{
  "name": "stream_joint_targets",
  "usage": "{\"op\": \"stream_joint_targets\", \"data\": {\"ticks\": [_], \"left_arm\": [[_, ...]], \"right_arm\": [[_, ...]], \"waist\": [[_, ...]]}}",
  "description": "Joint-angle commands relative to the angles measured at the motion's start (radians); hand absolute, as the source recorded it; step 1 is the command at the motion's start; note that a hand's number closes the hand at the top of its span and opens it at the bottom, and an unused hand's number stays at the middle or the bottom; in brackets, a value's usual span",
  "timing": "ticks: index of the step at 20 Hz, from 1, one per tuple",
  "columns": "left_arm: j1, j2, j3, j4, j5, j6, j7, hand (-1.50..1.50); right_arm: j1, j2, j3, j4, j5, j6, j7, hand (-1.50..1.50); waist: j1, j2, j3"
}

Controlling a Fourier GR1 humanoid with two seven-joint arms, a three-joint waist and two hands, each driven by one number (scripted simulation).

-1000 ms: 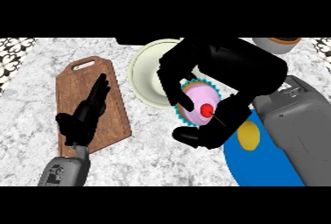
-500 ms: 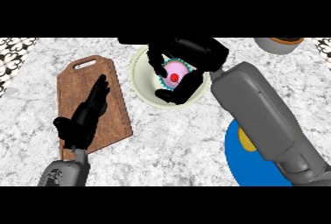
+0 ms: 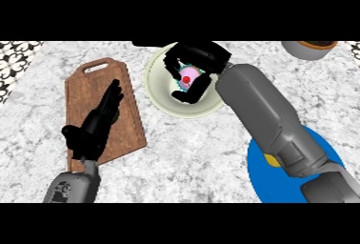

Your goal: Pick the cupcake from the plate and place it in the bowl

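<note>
Head view: looking steeply down on a marble counter (image 3: 183,157), read from its left edge across to its right.
Left hand (image 3: 95,128): open, fingers straight and together, resting over the wooden cutting board (image 3: 88,86) near the counter's left edge; it holds nothing.
Bowl (image 3: 158,90): pale and round, just right of the board, toward the counter's far edge and about midway across.
Cupcake (image 3: 188,76): pink frosting, a red dot on top, a teal wrapper edge showing; it sits inside the bowl's outline, though I cannot tell whether it touches the bottom.
Right hand (image 3: 197,55): over the bowl, fingers and thumb curled round the cupcake and holding it.
Plate (image 3: 271,186): blue, at the counter's near right corner, partly under the right forearm, with a small yellow thing (image 3: 271,160) on it that is mostly hidden.
Pot (image 3: 309,47): grey, at the far right corner, well apart from the work.
Step in hand: setting the cupcake down in the bowl, by my judgement.
Doing it well: lower it upright until it rests on the bottom, spread the fingers only then, and lift straight up, clear of the rim.
</note>
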Motion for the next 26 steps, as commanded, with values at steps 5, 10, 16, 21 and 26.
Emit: {"op": "stream_joint_targets", "data": {"ticks": [5,10,16,21,26], "left_arm": [[-0.018,-0.004,0.0,0.036,0.011,-0.022,-0.021,0.0],[-0.014,0.0,0.008,-0.008,0.009,-0.007,0.005,0.0],[-0.013,0.017,0.019,0.028,0.007,-0.021,-0.027,0.0],[-0.01,0.017,0.021,0.035,0.003,-0.018,-0.03,0.0],[-0.034,-0.018,-0.012,0.009,-0.012,0.004,0.009,0.0]], "right_arm": [[-0.098,0.026,-0.007,0.284,0.013,0.156,-0.151,-1.5],[-0.118,0.023,-0.11,0.333,-0.079,0.226,-0.27,-1.5],[-0.178,-0.027,-0.239,0.366,-0.194,0.273,-0.266,-1.5],[-0.189,-0.113,-0.283,0.43,-0.24,0.418,-0.227,-1.5],[-0.194,-0.137,-0.321,0.463,-0.288,0.514,-0.172,-1.5]], "waist": [[0.018,0.01,0.0],[0.01,0.005,0.001],[0.003,0.005,0.0],[0.008,0.011,0.0],[0.02,0.017,0.002]]}}
